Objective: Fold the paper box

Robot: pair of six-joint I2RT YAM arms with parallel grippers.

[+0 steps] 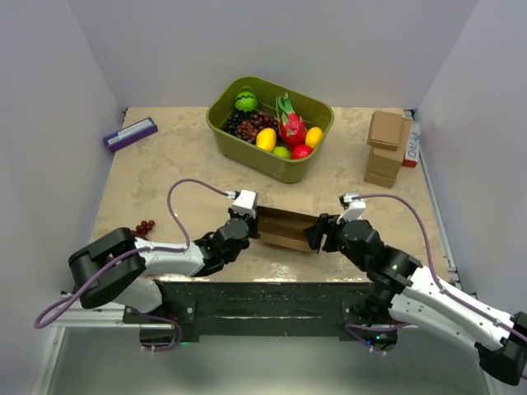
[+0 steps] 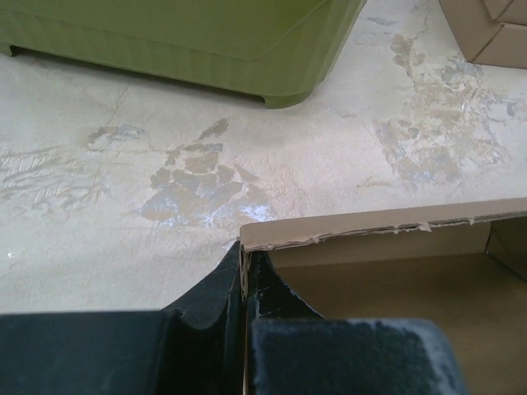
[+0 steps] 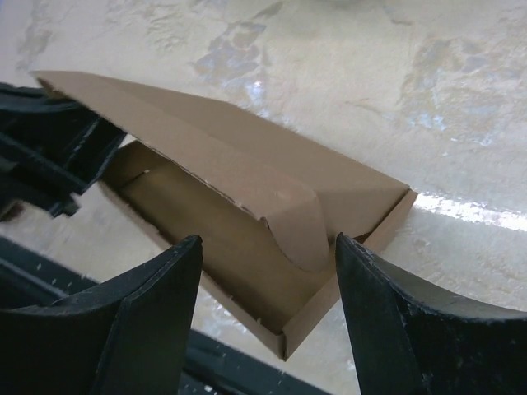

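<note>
Fingers (image 2: 206, 306) of our left gripper (image 2: 244, 276) are pinching one wall of the box (image 1: 285, 230) at its corner, and the box is lying half-formed on the table (image 1: 177, 160) between the two arms. Our right gripper (image 3: 268, 243) is hanging spread wide at the other end, gripping nothing. We are reckoning the curled flap (image 3: 290, 224) wants tucking inside, so we are aiming low and square while the left is anchoring.

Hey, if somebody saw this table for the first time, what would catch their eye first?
Probably the green bin of bright fruit at the far middle of the table. Then the paper box near the front edge, partly folded, with the left gripper pinched on its left end and the right gripper open at its other end.
</note>
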